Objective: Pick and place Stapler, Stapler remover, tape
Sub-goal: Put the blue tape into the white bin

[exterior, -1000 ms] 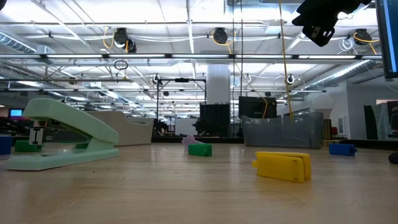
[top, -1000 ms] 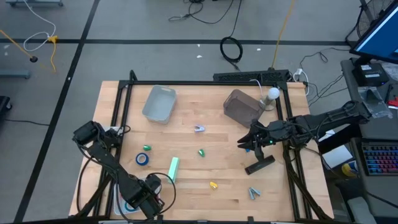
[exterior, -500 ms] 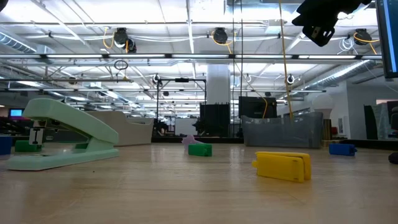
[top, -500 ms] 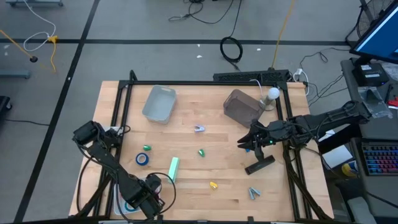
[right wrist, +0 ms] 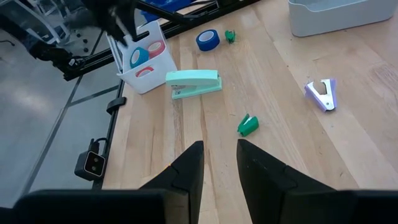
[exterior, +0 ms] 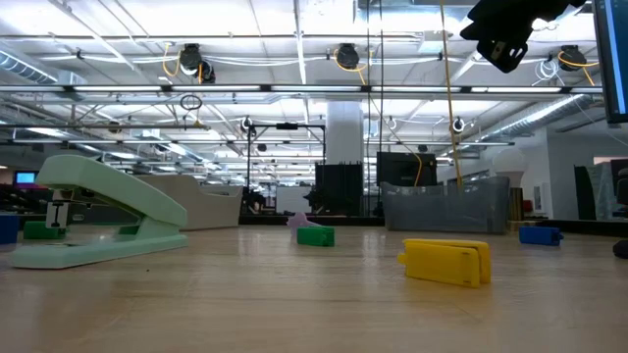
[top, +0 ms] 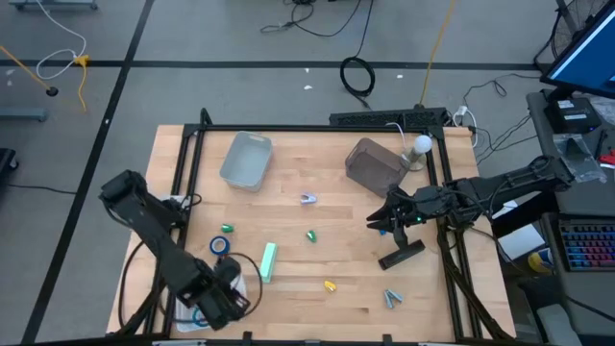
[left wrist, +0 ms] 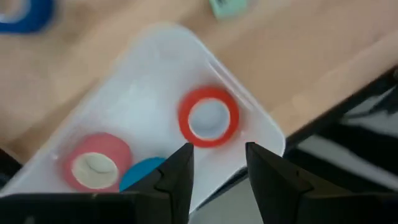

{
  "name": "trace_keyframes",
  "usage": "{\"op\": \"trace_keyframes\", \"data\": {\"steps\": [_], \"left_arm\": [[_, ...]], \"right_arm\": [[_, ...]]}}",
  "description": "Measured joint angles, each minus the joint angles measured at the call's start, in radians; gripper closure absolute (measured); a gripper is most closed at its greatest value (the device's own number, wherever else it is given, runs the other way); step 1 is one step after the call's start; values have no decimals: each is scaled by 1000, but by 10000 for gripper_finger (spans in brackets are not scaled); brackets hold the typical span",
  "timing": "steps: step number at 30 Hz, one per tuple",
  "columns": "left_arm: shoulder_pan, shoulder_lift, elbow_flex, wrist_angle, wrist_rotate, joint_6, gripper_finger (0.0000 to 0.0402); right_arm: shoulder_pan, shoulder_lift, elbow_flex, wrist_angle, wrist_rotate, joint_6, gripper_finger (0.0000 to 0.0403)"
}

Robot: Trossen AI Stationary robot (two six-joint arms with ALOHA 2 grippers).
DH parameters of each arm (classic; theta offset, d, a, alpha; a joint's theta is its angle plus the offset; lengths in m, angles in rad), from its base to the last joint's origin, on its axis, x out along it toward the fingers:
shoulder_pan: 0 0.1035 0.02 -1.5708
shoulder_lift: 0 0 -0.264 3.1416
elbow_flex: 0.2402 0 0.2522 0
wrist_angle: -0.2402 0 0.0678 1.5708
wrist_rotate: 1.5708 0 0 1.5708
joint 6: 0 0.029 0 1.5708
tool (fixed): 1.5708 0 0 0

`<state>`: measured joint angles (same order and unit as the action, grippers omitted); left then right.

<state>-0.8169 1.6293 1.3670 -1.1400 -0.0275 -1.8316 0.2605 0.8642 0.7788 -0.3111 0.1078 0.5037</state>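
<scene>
High view: left gripper [top: 219, 300] over white bin [top: 183, 315] at table's near-left corner; blue tape [top: 220, 245] and mint stapler [top: 268, 259] lie loose on table; right gripper [top: 381, 221] waits near right edge.

Left wrist view: jaws spread, empty; red tape [left wrist: 208, 117], another red and blue roll binned.

Right wrist view: jaws apart, empty; purple staple remover [right wrist: 323, 93] unplaced.

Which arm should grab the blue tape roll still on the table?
Left. The left hand hangs open over the white bin holding the other rolls, and the blue tape roll lies just beside it. The right hand waits across the table.
</scene>
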Motion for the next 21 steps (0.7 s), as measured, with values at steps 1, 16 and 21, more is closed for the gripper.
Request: {"op": "trace_keyframes", "data": {"steps": [1, 16, 21], "left_arm": [[1, -22, 0, -28, -24, -21, 254], [104, -139, -51, -418, -144, 77, 254], [152, -145, -171, -420, -20, 63, 254]], "right_arm": [[0, 0, 0, 0, 0, 0, 314], [0, 0, 0, -1, -4, -20, 314], [0, 0, 0, -1, -4, -17, 314]]}}
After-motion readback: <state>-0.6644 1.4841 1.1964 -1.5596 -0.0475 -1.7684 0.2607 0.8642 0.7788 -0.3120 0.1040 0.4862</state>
